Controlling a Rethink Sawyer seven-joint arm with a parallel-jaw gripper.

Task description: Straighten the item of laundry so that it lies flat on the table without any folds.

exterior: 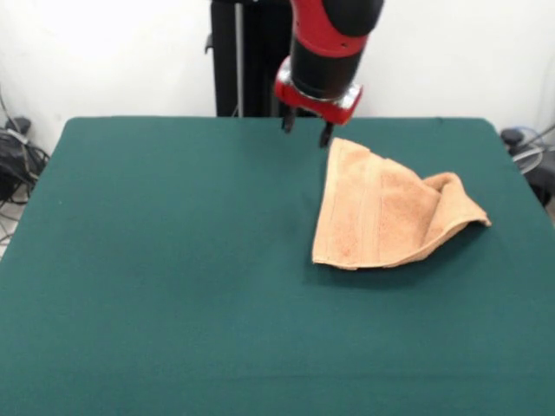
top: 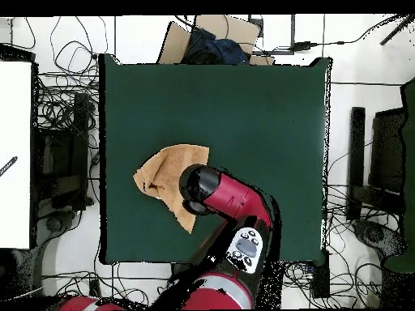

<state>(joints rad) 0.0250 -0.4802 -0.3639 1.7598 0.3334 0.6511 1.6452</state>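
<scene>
The item of laundry (exterior: 381, 212), a peach-orange towel, lies folded into a rough triangle on the right half of the green table (exterior: 173, 260). Its right corner is bunched up and doubled over, and woven bands run down its left part. My gripper (exterior: 306, 131) hangs open just above the table's far side, by the towel's far corner, with nothing between its fingers. In the overhead view the towel (top: 166, 172) lies at the table's (top: 267, 121) left, and the arm's wrist (top: 198, 188) covers the towel's edge and hides the gripper.
A cardboard box (top: 207, 39) with dark cloth in it sits beyond one table edge. Cables (top: 61, 121) lie on the floor all around. A white surface (top: 16, 154) stands to the left. A black post (exterior: 227, 56) rises behind the table.
</scene>
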